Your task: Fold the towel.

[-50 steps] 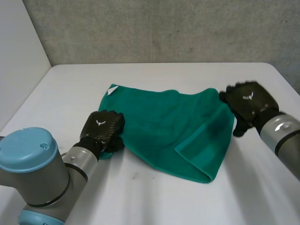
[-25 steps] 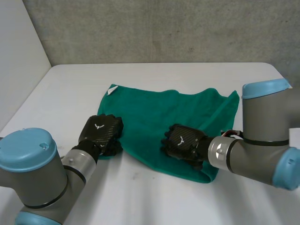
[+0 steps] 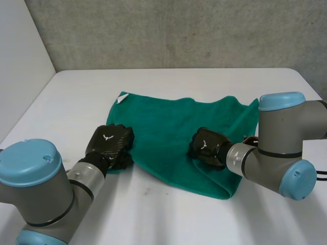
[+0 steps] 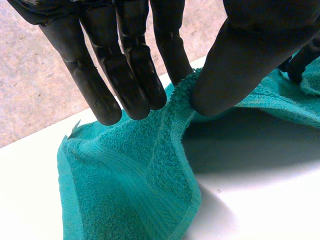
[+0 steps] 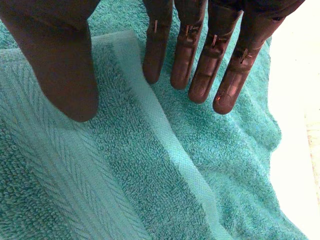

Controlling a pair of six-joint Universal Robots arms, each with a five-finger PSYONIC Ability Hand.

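Lowers right hand (image 3: 207, 147) toward towel's middle, fingers flat on towel (image 3: 163, 127); pinches its left edge with left hand (image 3: 110, 142); leaves fold half-done.

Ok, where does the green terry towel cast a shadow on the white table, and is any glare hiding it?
Left wrist view: the green terry towel, its edge pinched up by the left hand, throws a dark shadow on the white table beneath. Head view: even light, no glare. Right wrist view: towel evenly lit under the open right hand.
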